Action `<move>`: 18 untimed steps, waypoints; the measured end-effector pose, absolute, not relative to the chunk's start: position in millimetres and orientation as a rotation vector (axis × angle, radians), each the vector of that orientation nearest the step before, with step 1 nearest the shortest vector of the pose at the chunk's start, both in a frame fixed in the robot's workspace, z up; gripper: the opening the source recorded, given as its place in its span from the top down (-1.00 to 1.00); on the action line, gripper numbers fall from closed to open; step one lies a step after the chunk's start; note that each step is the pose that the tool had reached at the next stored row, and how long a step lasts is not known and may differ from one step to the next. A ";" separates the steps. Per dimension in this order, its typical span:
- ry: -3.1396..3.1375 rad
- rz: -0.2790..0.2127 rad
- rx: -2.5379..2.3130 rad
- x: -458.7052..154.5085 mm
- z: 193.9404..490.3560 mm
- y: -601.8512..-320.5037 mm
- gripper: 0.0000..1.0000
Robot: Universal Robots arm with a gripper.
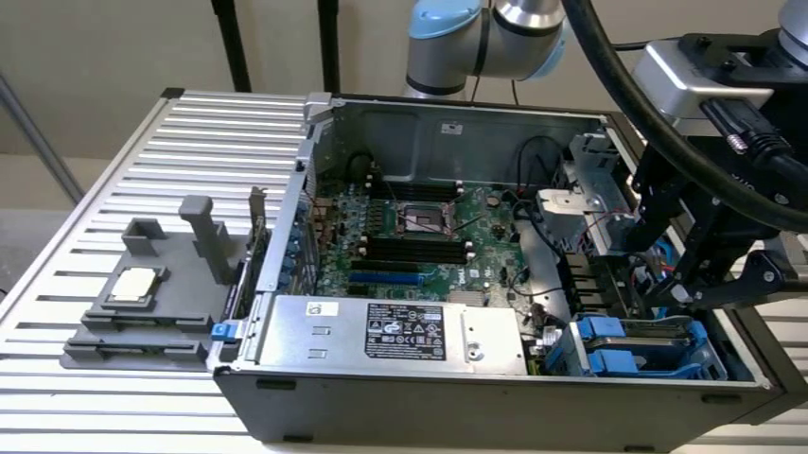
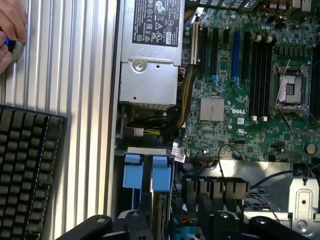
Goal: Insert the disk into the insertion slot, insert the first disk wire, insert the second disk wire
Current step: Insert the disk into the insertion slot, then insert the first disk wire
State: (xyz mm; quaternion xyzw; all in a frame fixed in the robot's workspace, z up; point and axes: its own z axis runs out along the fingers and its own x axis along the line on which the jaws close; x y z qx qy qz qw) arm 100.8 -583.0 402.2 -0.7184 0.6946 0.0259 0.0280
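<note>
The computer case (image 1: 505,407) is laid open-side up, so bays are reached from above. The disk (image 1: 631,345) appears seated in the insertion slot (image 1: 714,352) at its near corner, the exterior view's right. The gripper (image 1: 679,295) is hung just above; it is opening, and holds nothing.

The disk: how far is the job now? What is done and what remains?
Done, apparently: the disk, in its blue carrier, sits low in the insertion slot. In hand: the tool hangs just above that slot. Left: the two disk wires; whether either is plugged in, I cannot tell.
</note>
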 end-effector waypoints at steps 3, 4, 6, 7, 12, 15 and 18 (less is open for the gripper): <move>2.144 0.080 -2.217 100.7 402.1 -583.0 -0.11; 2.144 0.080 -2.217 100.8 402.1 -583.0 -0.11; 2.144 0.080 -2.217 101.5 402.1 -583.0 -0.11; 2.144 0.080 -2.217 101.8 402.1 -583.0 -0.11; 2.144 0.080 -2.217 102.0 402.1 -583.0 -0.11; 2.144 0.080 -2.217 102.0 402.1 -583.0 -0.11; 2.144 0.080 -2.217 102.0 402.1 -583.0 -0.11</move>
